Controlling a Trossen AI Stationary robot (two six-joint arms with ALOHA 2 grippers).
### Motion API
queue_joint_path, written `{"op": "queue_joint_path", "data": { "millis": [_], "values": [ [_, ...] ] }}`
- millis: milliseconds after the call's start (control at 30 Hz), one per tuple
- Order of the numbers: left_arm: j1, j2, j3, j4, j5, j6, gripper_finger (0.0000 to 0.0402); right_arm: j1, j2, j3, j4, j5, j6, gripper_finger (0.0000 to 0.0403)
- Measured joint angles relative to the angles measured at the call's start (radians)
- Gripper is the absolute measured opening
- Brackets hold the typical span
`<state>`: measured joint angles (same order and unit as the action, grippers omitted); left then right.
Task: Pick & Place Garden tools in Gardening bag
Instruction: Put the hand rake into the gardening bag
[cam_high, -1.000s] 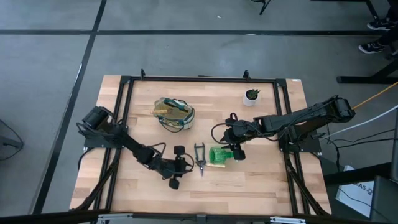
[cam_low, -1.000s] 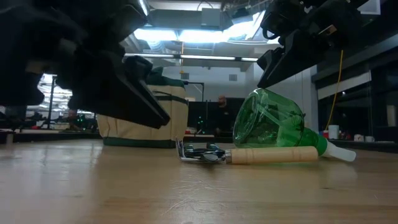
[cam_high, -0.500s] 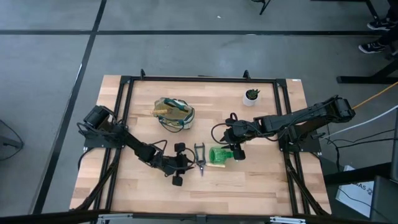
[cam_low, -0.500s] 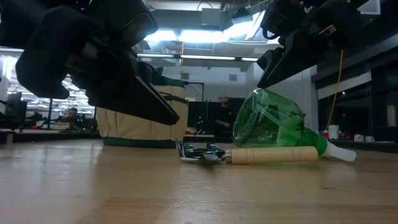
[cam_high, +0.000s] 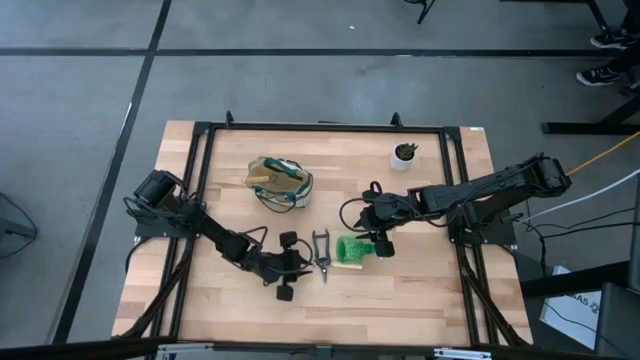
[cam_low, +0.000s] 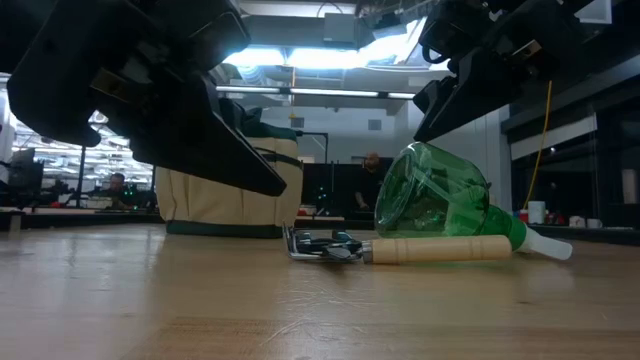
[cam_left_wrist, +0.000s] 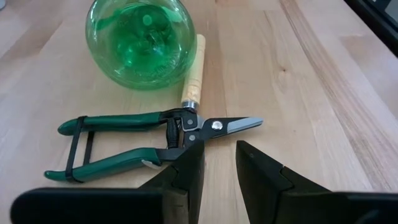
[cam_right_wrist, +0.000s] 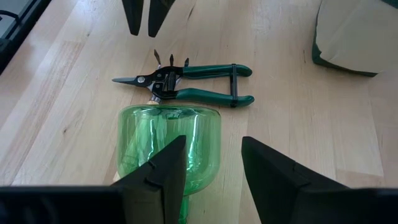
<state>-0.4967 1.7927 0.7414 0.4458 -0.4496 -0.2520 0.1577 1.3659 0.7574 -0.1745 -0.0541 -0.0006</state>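
Observation:
Green-handled pruning shears (cam_left_wrist: 134, 143) lie flat on the table, blades toward the near edge. That gripper is open by a narrow gap and hangs just above the table (cam_low: 262, 172), close to the shears' pivot. A green translucent spray bottle (cam_right_wrist: 169, 140) lies on its side beside the shears, with a wooden tool handle (cam_low: 440, 249) along it. My right gripper (cam_right_wrist: 214, 171) is open above the bottle (cam_high: 352, 250), not touching. The cream bag (cam_high: 281, 183) stands farther back.
A small green plant in a white pot (cam_high: 405, 153) stands at the far right. A black frame (cam_high: 320, 127) runs around the table. Bare wood lies along the near edge (cam_high: 330, 315). People show in the room behind the table.
My left gripper has gone a little toward the table's right edge, closer to the shears. The shears, bottle and right gripper have kept still.

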Motion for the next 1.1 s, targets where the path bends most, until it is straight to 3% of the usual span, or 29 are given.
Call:
{"op": "queue_joint_path", "data": {
  "millis": [533, 1100],
  "values": [
    [0.016, 0.133, 0.009, 0.082, -0.006, 0.003, 0.0096, 0.000, 0.000, 0.000, 0.000, 0.000, 0.000, 0.0158],
    [0.010, 0.140, 0.010, 0.143, -0.001, 0.049, 0.0108, 0.000, 0.000, 0.000, 0.000, 0.000, 0.000, 0.0158]
  ]
}}
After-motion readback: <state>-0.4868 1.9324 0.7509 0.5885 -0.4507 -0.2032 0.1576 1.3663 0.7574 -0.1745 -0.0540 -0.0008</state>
